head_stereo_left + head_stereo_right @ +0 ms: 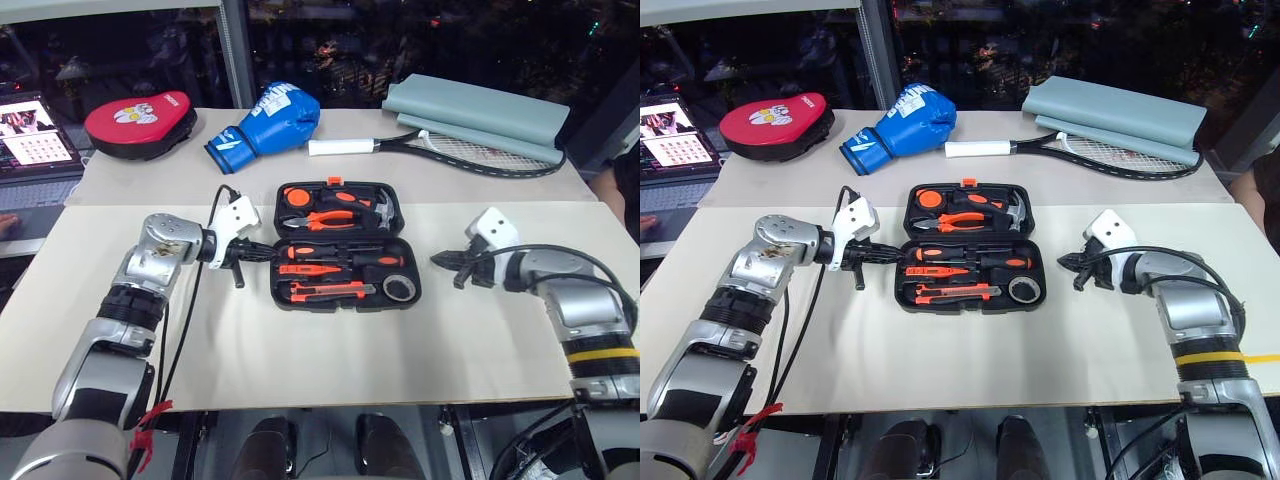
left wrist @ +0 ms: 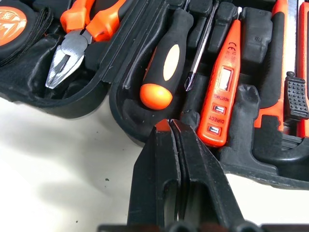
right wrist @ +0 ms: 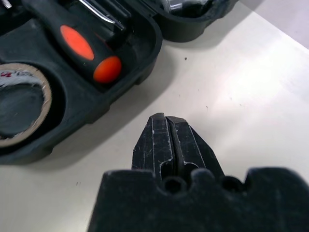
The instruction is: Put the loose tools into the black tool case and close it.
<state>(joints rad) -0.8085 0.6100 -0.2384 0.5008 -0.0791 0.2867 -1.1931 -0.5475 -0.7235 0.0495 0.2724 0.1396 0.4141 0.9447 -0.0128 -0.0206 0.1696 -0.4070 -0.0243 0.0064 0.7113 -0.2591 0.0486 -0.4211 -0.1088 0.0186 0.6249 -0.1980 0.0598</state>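
I saw every loose tool seated in the open black tool case mid-table; left gripper and right gripper, both pressed together and empty, flanked it; only closing remained.

Bright overhead light on my table; dark beyond.
Soft shadows; my wrist views slightly blurred up close.

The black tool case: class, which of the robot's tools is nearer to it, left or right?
Left. The left tool, shut, is at the black tool case's left edge; the right tool, also shut, sits off its right side with bare table between.
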